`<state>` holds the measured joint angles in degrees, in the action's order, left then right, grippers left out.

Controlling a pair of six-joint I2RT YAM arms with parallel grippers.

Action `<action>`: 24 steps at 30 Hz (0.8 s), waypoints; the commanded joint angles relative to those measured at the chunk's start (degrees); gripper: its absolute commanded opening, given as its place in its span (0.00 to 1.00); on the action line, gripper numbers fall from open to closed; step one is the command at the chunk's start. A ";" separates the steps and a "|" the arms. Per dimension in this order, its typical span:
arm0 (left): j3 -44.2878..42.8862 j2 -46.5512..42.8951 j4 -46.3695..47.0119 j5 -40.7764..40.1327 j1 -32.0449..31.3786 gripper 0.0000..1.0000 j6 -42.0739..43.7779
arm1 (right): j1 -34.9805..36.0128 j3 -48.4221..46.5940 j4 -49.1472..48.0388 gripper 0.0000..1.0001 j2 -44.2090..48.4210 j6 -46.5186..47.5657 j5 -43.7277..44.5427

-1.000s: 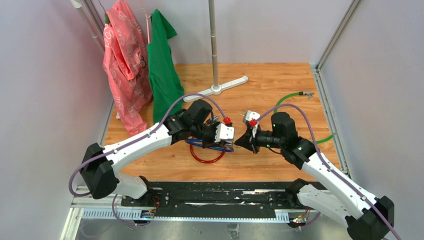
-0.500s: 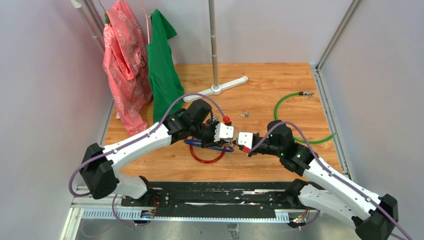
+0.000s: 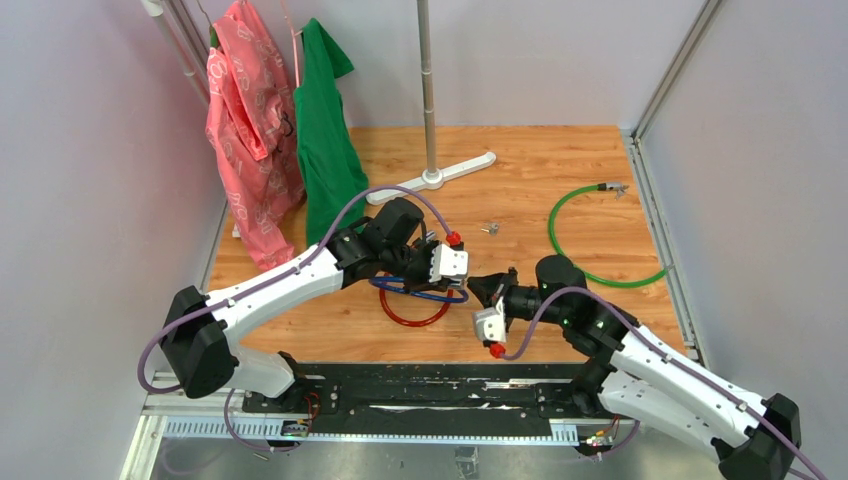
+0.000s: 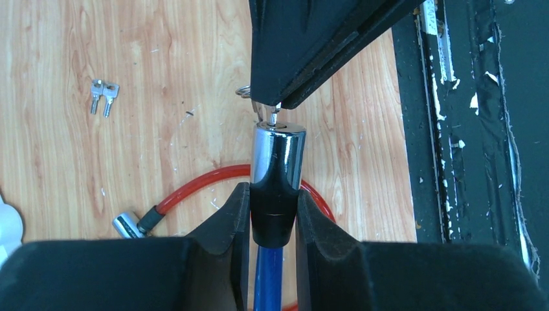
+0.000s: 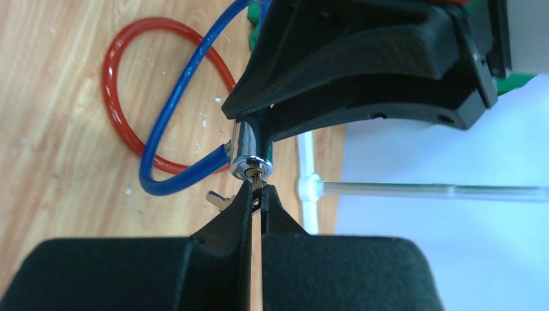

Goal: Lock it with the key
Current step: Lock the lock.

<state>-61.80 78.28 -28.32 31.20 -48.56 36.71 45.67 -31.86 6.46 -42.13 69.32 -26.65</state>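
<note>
One chrome lock cylinder [image 4: 277, 152] on blue cable [image 5: 175, 97], clamped in left gripper [image 4: 273, 194] over the near half of the tabletop [image 3: 540, 160]; the key [image 5: 257, 179], pinched tight by right gripper [image 5: 257, 195], blade in the keyhole.

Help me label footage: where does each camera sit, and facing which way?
Top external: above, behind, looking down at the table; left arm, right arm show.
Left wrist: on the left arm, facing the lock barrel in its jaws.
Right wrist: on the right arm, facing the key in its jaws.
Wrist views share the barrel.

Nothing legible in any view — no text, labels or numbers.
</note>
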 commanded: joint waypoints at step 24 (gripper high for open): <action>1.37 1.35 -7.49 -0.28 0.04 0.00 0.29 | 4.16 -3.42 15.23 0.74 6.74 -12.93 8.61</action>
<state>-61.87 78.54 -30.61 34.06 -48.95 36.62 49.65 -32.34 15.73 -37.69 67.22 -16.01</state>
